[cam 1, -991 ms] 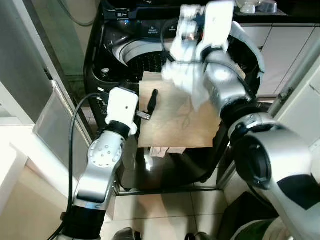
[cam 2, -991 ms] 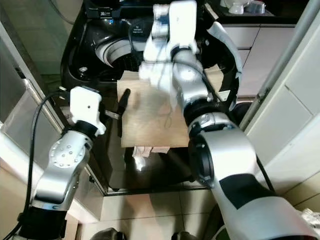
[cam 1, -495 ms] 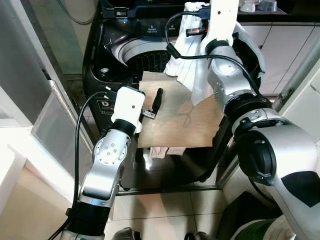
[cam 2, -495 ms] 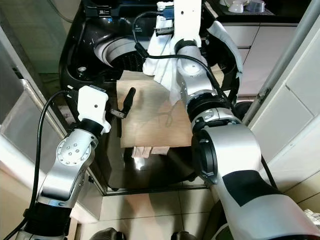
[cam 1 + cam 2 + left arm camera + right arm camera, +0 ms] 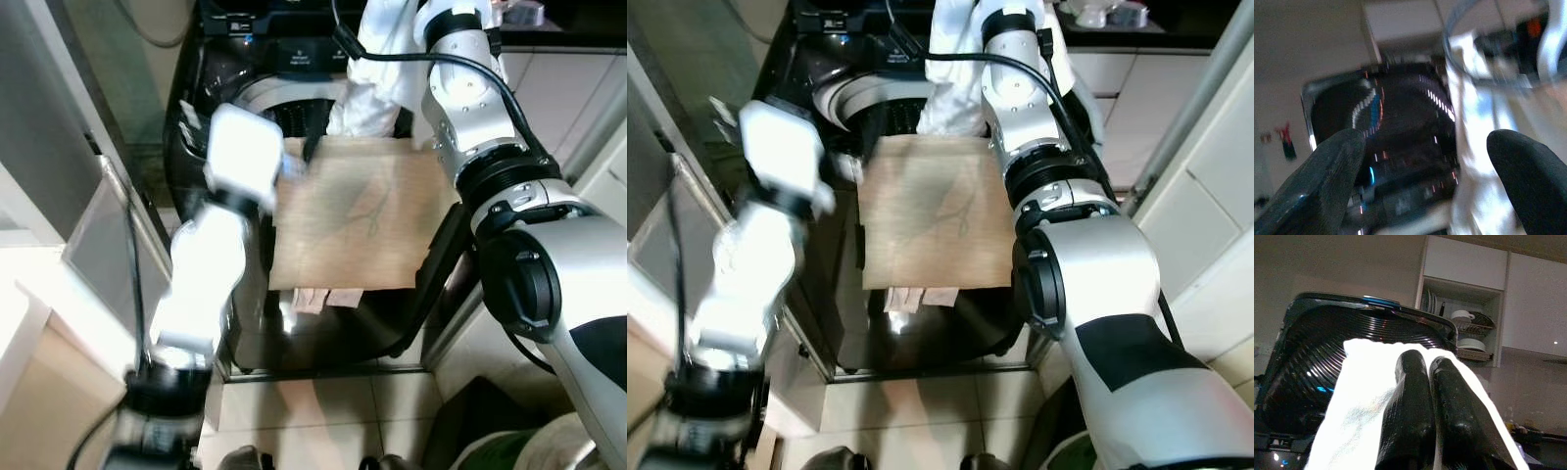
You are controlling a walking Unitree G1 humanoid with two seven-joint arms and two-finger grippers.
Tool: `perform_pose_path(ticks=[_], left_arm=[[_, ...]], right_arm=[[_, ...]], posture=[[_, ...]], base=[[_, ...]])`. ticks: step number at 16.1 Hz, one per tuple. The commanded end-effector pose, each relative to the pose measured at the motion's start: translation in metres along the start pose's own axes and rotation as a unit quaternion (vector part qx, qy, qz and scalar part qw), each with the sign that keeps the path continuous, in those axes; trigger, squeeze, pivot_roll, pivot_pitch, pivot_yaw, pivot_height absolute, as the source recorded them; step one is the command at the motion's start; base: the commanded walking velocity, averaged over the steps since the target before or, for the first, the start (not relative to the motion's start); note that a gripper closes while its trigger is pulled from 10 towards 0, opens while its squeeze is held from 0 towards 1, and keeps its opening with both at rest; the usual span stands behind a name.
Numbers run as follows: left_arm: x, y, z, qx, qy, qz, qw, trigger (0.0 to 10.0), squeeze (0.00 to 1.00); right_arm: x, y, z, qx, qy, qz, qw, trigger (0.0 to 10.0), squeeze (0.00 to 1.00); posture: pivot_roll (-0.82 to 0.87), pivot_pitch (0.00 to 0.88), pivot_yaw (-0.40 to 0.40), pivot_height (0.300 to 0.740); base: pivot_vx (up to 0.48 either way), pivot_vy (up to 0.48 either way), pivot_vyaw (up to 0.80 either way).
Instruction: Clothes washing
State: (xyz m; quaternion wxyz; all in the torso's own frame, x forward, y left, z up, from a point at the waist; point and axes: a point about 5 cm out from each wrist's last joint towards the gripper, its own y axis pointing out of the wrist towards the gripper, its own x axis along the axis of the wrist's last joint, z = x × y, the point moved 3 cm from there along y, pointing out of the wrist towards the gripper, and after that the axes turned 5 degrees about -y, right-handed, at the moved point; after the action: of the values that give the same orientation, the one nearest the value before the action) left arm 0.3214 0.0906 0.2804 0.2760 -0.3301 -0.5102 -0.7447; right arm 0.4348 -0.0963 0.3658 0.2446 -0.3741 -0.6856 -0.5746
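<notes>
Setting: kitchen nook, dark top-loading washing machine (image 5: pixel 211 108) with lid up, white cupboards (image 5: pixel 554 98) alongside
Brown board (image 5: pixel 348 220): lying over front rim, covering part of the drum mouth
White garment (image 5: pixel 367 98): held high above the drum
Right gripper (image 5: pixel 1431 396): fingers pressed together, pinching white garment
Left gripper (image 5: pixel 1422 176): fingers spread wide, blurred, near the drum edge
Risk: garment likely to land on brown board instead of dropping inside; loose tail could snag the left arm
</notes>
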Motion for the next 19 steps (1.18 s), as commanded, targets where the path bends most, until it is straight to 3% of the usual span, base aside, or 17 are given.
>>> perform_pose_path(ticks=[1, 3, 9, 16, 19], left_arm=[[-0.003, -0.001, -0.007, -0.025, -0.006, 0.008, 1.000, 10.0, 0.00], [0.009, 0.005, -0.019, -0.056, -0.010, -0.015, 0.998, 10.0, 0.00], [0.027, 0.010, -0.016, -0.033, -0.028, -0.054, 0.998, 10.0, 0.00], [0.028, 0.011, -0.014, -0.019, -0.039, -0.054, 0.998, 10.0, 0.00], [0.028, 0.011, -0.015, -0.017, -0.039, -0.055, 0.998, 10.0, 0.00]], right_arm=[[0.002, 0.001, -0.003, -0.004, -0.003, -0.005, 1.000, 0.0, 0.00], [-0.005, -0.003, -0.002, -0.004, -0.004, 0.003, 1.000, 0.0, 0.00], [-0.015, -0.009, -0.004, -0.005, -0.008, 0.014, 1.000, 0.0, 0.00], [-0.017, -0.010, 0.001, 0.002, -0.008, 0.017, 1.000, 0.0, 0.00], [-0.016, -0.010, 0.003, 0.006, -0.005, 0.015, 1.000, 0.0, 0.00]], posture=[[0.05, 0.000, -0.026, 0.740], [0.05, 0.000, -0.025, 0.740], [0.04, 0.000, -0.025, 0.740], [0.04, 0.000, -0.030, 0.740], [0.04, 0.000, -0.031, 0.740]], base=[[0.000, 0.000, 0.00], [0.431, 0.000, 0.00], [0.480, 0.000, 0.00], [0.476, 0.000, 0.00], [0.000, 0.000, 0.00]])
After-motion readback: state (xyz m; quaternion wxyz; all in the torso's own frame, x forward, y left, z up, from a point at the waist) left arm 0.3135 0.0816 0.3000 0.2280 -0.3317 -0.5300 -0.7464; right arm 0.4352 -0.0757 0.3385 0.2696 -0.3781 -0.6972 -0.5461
